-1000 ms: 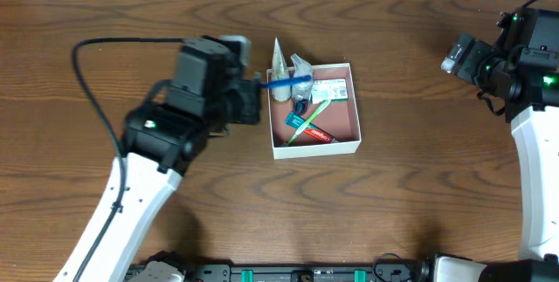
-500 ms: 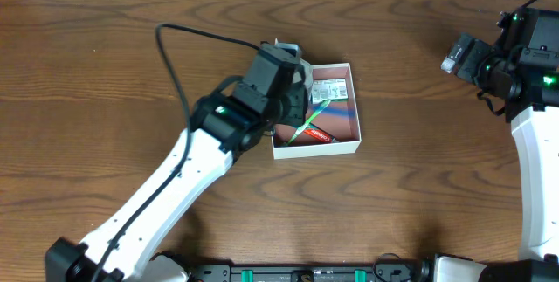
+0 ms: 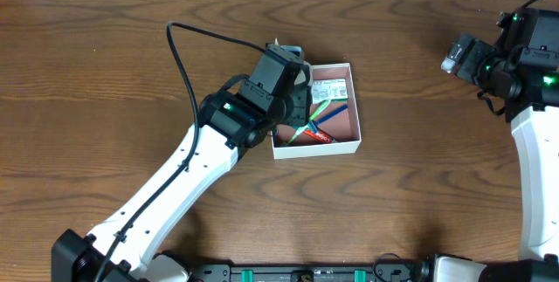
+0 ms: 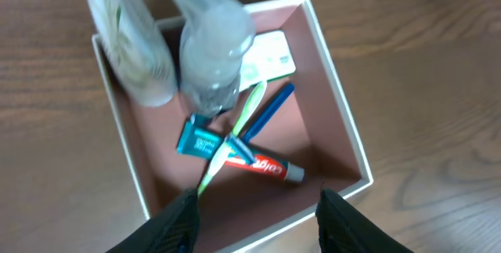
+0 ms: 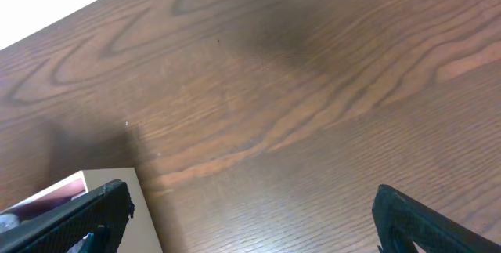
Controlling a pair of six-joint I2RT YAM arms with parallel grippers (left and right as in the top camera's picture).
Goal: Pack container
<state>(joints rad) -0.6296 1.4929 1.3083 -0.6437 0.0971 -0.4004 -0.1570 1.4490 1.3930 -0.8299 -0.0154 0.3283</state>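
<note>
While above the container (image 3: pixel 316 149), left gripper (image 4: pixel 258 223) parted, seemingly empty; right gripper (image 5: pixel 250 204) wide, well apart.

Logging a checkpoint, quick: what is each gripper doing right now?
Left gripper: open, empty, over the box.
Right gripper: open, empty.

Inside the container (image 4: pixel 309 131), a toothbrush and a razor lie across the toothpaste (image 4: pixel 262 165), beside a bottle (image 4: pixel 207 49).

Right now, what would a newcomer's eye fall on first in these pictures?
The white container, pink inside, mid-table, holds a clear bottle, a toothpaste tube, a green toothbrush and a blue razor. The left gripper hangs open above it; the right gripper is open far to the side.
</note>
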